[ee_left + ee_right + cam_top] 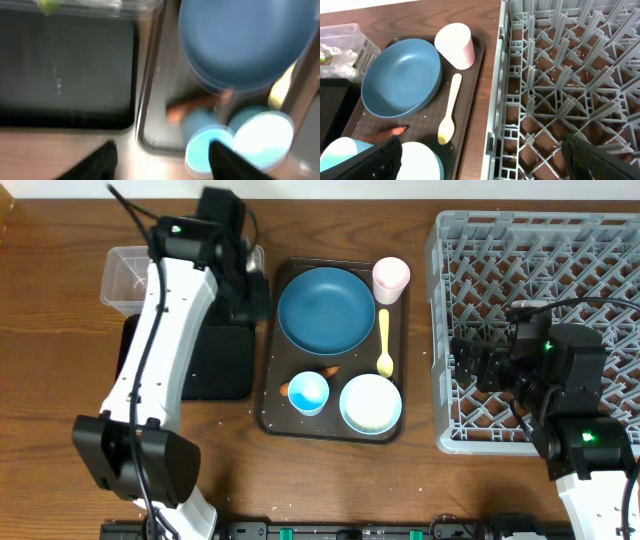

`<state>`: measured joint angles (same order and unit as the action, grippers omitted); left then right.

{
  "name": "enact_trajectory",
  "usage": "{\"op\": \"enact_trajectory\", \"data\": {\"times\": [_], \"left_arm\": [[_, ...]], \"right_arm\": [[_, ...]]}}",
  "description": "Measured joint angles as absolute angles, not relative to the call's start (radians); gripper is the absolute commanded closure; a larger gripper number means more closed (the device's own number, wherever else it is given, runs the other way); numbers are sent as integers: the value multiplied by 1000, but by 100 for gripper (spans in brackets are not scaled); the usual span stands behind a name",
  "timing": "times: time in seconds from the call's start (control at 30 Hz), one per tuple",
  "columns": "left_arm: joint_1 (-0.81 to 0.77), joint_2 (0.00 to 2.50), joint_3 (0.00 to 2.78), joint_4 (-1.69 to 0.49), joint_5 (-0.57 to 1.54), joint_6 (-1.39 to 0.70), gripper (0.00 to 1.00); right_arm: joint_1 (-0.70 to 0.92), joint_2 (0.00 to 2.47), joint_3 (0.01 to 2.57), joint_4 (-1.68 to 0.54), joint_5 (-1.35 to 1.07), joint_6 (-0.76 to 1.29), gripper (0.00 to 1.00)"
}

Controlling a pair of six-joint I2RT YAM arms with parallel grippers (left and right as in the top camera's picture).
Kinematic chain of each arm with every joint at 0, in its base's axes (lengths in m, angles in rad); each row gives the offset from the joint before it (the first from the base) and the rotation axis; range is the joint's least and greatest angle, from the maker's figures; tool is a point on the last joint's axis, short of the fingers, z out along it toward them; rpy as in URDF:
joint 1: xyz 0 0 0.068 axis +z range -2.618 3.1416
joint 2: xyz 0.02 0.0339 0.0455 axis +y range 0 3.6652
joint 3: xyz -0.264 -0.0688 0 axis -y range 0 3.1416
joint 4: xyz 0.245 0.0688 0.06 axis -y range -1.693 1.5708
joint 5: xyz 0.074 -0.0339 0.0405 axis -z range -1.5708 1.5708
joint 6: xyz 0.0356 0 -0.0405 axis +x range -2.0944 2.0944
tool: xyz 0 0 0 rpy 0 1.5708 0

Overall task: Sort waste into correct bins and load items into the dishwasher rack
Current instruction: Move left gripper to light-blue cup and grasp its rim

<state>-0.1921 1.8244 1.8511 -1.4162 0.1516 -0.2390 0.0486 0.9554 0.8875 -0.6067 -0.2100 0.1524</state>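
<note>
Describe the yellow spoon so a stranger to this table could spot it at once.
Find the big grey rack on the right; a dark brown tray lies just left of it. The yellow spoon lies by the tray's rack-side edge, between the pink cup and the white bowl. Nothing else there is slim and yellow.

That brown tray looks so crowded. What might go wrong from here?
The carrot lies squeezed between the plate and the light blue cup, so the left gripper might knock the cup when it reaches for it. The spoon lies flat and thin beside the plate, so it may slip from a grasp. The pink cup stands in a corner of the tray and might topple off if nudged.
</note>
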Motion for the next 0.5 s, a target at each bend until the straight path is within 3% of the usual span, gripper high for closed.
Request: {"op": "enact_trajectory", "data": {"times": [0.2, 0.5], "left_arm": [[-247, 1813, 1783, -1484, 152, -236, 43], [-314, 1625, 1391, -1164, 179, -316, 43]], "right_arm": [[49, 955, 888, -605, -210, 152, 1], [49, 955, 888, -604, -210, 152, 1]]}}
